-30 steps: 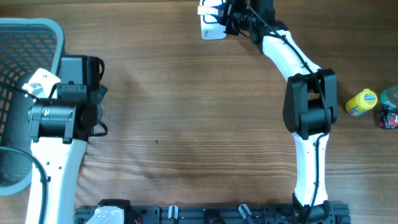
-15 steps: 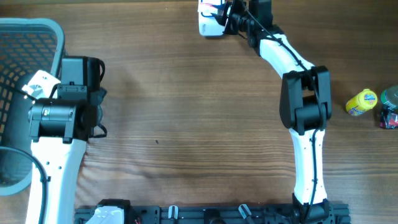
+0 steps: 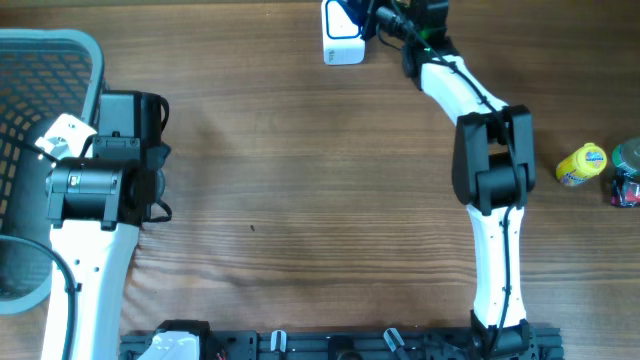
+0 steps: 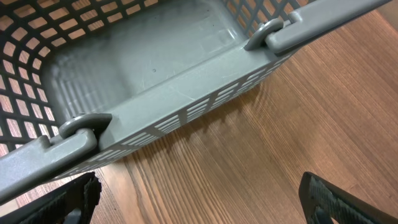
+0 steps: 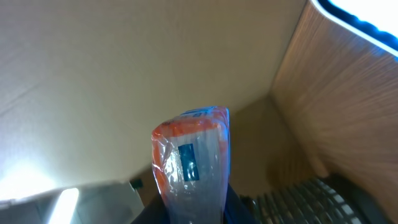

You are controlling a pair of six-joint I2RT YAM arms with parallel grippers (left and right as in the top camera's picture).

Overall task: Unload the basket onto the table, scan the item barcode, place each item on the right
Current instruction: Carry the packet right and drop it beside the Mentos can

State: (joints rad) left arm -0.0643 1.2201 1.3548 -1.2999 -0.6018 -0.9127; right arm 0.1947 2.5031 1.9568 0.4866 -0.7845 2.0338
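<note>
From above, a white box (image 3: pixel 343 40) stood at the far edge of the wooden worktop (image 3: pixel 300 200), and everything else could be placed from it. The right arm (image 3: pixel 490 170) stretched up from the near edge, and the right tool (image 3: pixel 382 15) sat just beside the box on its right side; from up there I could not make out what it held. A yellow bottle (image 3: pixel 581 165) lay well to the right of the box and nearer to me, with a darker item (image 3: pixel 627 175) beyond it at the worktop's edge. Far to the left of the box was a grey basket (image 3: pixel 40 100), and the left arm (image 3: pixel 95 190) rested beside it. In the left wrist view, the left tool (image 4: pixel 199 202) stood wide apart with nothing between its fingers (image 4: pixel 84 193), which showed only at the bottom corners. It hung over bare wood, just beside the basket's slotted wall (image 4: pixel 186 106) and handle hinges. In the right wrist view, the right tool (image 5: pixel 189 214) was nearly closed, clamped on the wrapped item (image 5: pixel 189 165). This was a slim pack in clear film with an orange top and a small blue label, held upright and pointing away from the camera. The box's white edge (image 5: pixel 354 15) showed in the upper right corner, close to the item, above a strip of worktop. A plain beige wall filled the background.
</note>
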